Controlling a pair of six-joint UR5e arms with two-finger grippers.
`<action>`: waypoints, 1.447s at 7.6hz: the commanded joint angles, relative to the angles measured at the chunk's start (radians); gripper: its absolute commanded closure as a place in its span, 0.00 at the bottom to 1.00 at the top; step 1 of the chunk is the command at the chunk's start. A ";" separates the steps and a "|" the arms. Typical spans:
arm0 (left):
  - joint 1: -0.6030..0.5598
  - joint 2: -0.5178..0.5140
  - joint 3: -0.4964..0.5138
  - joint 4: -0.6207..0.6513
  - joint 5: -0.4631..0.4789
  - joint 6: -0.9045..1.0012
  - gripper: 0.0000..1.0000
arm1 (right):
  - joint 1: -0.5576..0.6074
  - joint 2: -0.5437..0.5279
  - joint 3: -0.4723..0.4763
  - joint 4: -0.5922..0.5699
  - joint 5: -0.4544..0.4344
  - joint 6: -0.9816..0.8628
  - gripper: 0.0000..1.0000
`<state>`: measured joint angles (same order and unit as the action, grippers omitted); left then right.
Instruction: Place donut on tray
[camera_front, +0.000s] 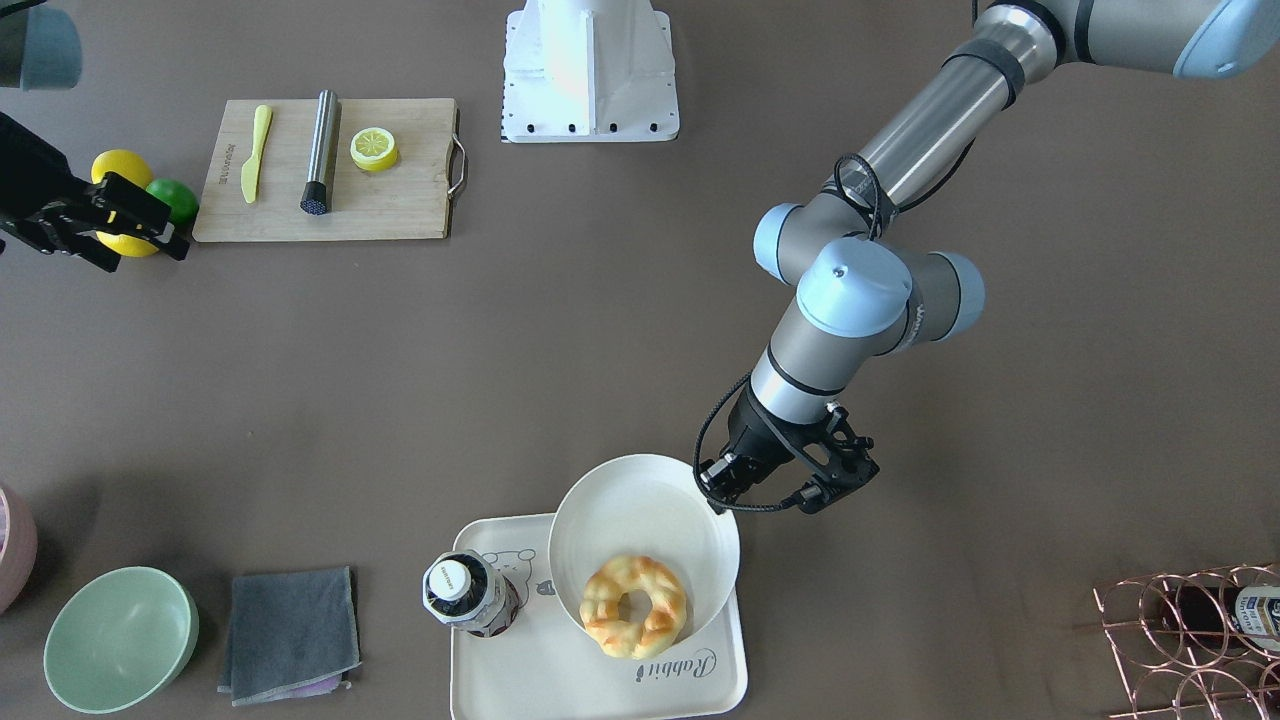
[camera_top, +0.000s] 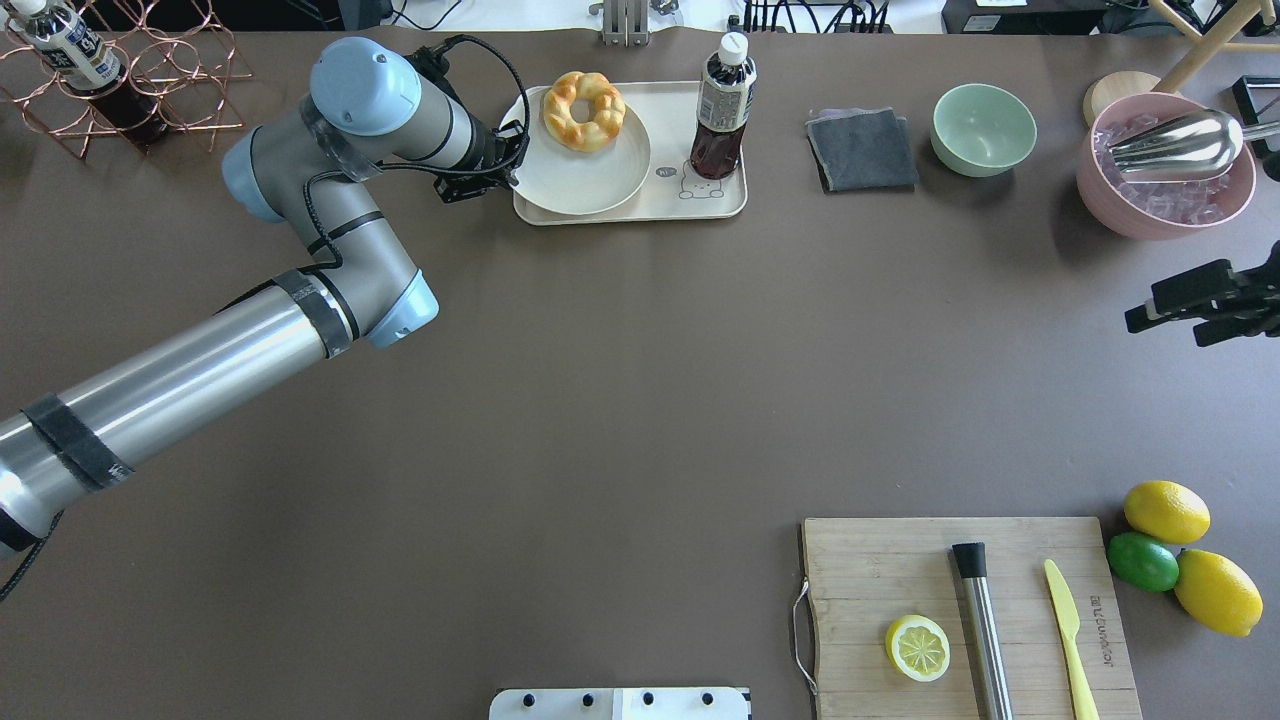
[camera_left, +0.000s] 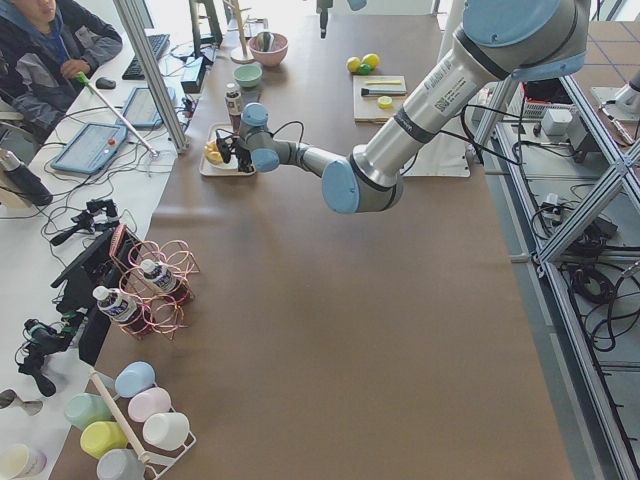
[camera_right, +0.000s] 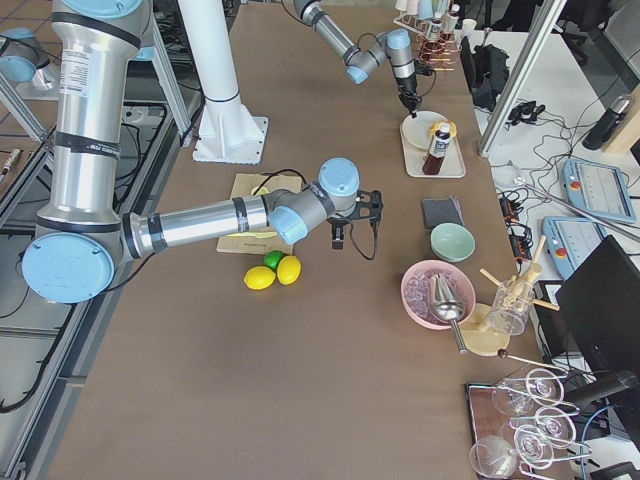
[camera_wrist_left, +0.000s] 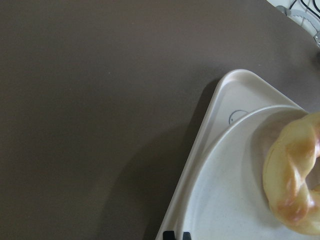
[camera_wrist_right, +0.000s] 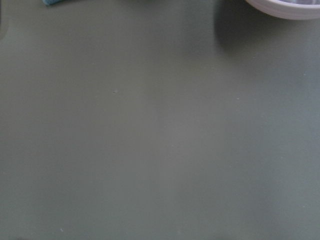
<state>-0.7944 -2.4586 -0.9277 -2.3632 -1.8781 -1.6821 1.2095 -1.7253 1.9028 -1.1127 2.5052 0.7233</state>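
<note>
The left arm reaches a long way out from the robot, toward the far edge of the table. It bends at the elbow, and the wrist turns down. The left gripper points down near the far edge, a bit to the robot's left of the middle. Its fingers pinch the rim of a white plate and hold that side up.

The right arm is raised and sharply bent at the elbow over the right end of the table. The right gripper hangs above the table near the right edge. Its two fingers are apart and hold nothing.
</note>
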 joint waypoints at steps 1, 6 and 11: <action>0.000 -0.049 0.107 -0.063 0.010 -0.007 1.00 | 0.096 -0.085 -0.017 -0.006 0.012 -0.181 0.00; 0.012 -0.082 0.145 -0.093 0.007 -0.013 1.00 | 0.243 -0.129 -0.123 -0.012 0.047 -0.450 0.00; 0.024 -0.079 0.152 -0.107 0.008 -0.010 0.40 | 0.335 -0.120 -0.137 -0.170 0.029 -0.628 0.00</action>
<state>-0.7714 -2.5382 -0.7777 -2.4675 -1.8686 -1.6943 1.5211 -1.8509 1.7629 -1.2220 2.5422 0.1406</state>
